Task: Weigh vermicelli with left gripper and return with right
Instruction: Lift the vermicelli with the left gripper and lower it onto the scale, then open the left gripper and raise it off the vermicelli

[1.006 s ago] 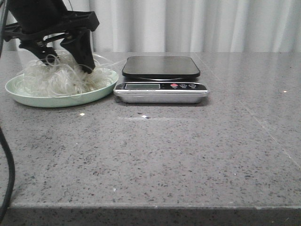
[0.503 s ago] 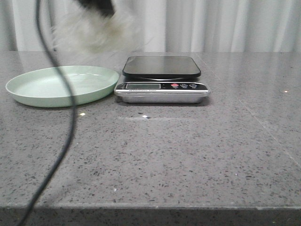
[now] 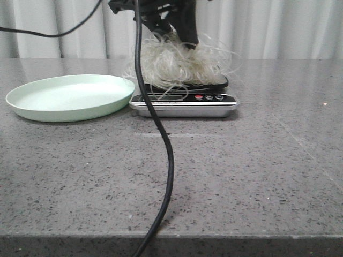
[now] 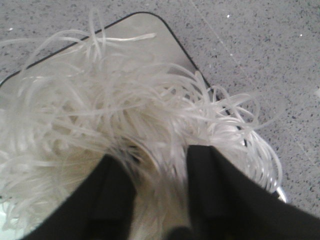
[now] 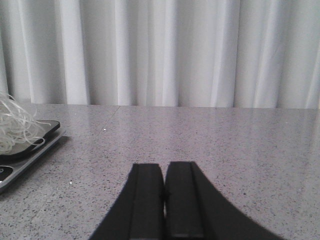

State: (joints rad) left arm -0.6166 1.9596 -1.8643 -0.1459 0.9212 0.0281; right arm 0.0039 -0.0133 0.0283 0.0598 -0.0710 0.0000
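Observation:
The vermicelli [image 3: 179,67] is a fluffy white mound resting on the scale's black platform [image 3: 221,82], with strands hanging over the display. My left gripper [image 3: 177,35] comes down into it from above. In the left wrist view the black fingers [image 4: 112,185] are closed on a tuft of the vermicelli [image 4: 115,110], which covers most of the platform [image 4: 142,27]. My right gripper [image 5: 163,167] is shut and empty, low over the table to the right of the scale [image 5: 20,150]. It does not show in the front view.
A pale green plate [image 3: 69,99] sits empty to the left of the silver scale [image 3: 185,110]. The left arm's black cable [image 3: 163,139] hangs in front of the scale down to the table's front edge. White curtains stand behind the table.
My left gripper has lifted the vermicelli off the green plate, carried it up and to the right, and lowered it onto the scale's platform. The plate is now empty.

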